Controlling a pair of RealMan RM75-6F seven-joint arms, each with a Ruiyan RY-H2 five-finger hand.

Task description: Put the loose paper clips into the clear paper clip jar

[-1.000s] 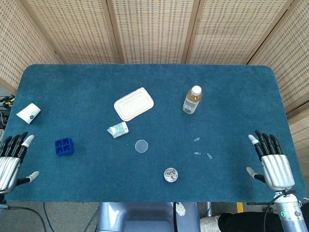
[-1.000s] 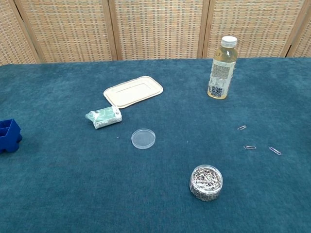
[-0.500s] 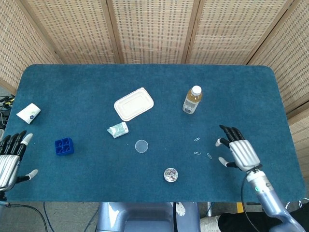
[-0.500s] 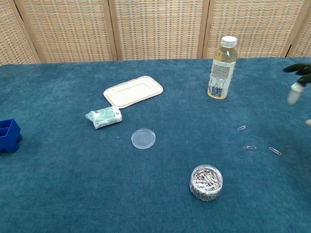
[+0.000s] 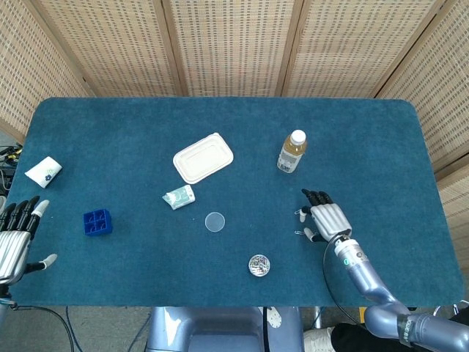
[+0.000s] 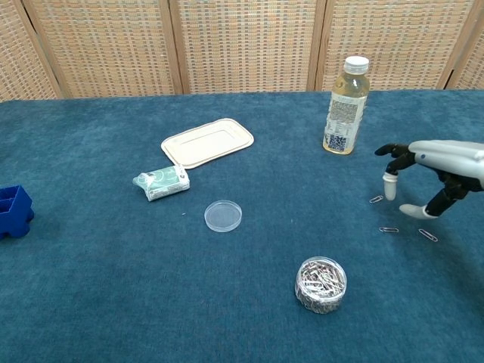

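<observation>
Right hand (image 6: 442, 170) has swung inward, its spread, empty fingers (image 6: 390, 186) above loose paper clips (image 6: 389, 229).

The right robot hand (image 6: 442, 170) is hovering over the blue tabletop (image 6: 113, 287), fingers spread, above three loose paper clips (image 6: 389, 229). The clear paper clip jar (image 6: 321, 284) is sitting open nearer the camera, its lid (image 6: 223, 215) lying apart to the left.
</observation>
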